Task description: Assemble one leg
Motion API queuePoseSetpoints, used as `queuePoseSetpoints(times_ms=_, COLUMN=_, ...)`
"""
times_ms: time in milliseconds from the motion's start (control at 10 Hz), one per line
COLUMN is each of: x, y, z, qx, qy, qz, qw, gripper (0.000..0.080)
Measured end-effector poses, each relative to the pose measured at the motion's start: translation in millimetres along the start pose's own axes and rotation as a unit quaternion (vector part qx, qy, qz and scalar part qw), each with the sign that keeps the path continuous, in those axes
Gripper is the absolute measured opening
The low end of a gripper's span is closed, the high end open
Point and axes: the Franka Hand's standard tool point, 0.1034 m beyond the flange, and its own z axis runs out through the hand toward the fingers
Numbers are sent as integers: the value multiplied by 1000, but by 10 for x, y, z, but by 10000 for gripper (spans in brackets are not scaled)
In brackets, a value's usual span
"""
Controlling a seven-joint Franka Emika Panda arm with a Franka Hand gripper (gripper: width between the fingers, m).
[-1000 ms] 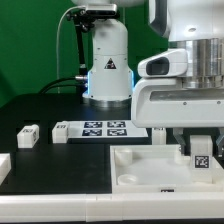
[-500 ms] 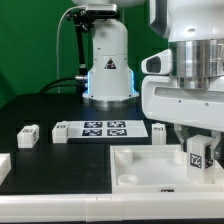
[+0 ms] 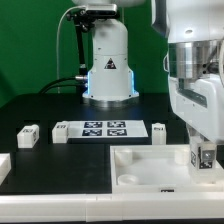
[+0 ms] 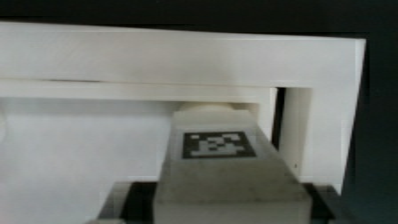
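My gripper [image 3: 203,155] is shut on a leg [image 3: 204,156], a small white block with a square marker, and holds it low over the right part of the large white tray-like part [image 3: 135,158]. In the wrist view the leg [image 4: 222,160] fills the space between my fingers [image 4: 143,203] and points toward the tray's raised rim [image 4: 178,55]. Another leg [image 3: 28,134] lies on the black table at the exterior view's left. A further leg [image 3: 159,131] lies behind the tray.
The marker board [image 3: 98,129] lies on the table in front of the robot base [image 3: 108,70]. A white part's edge [image 3: 3,168] shows at the exterior view's left border.
The wrist has turned and the leg in my gripper has rotated, its marker face still visible to the exterior camera. It sits at the same height over the tray.
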Motion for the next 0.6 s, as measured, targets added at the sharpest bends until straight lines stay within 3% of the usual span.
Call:
queuePoseSetpoints(times_ms=200, x=-5, y=-11, z=0, qx=4, qy=-3, qz=61, qw=998, gripper=291)
queuePoseSetpoints(times_ms=300, x=-7, y=-10, z=2, qx=4, qy=-3, qz=44, qw=999, gripper=374)
queuePoseSetpoints(times_ms=400, x=-9, y=-9, z=3, qx=4, qy=-3, qz=28, qw=1000, gripper=374)
queuePoseSetpoints(times_ms=600, x=-42, y=14, z=22, qx=2, qy=-4, qz=14, qw=1000, gripper=620)
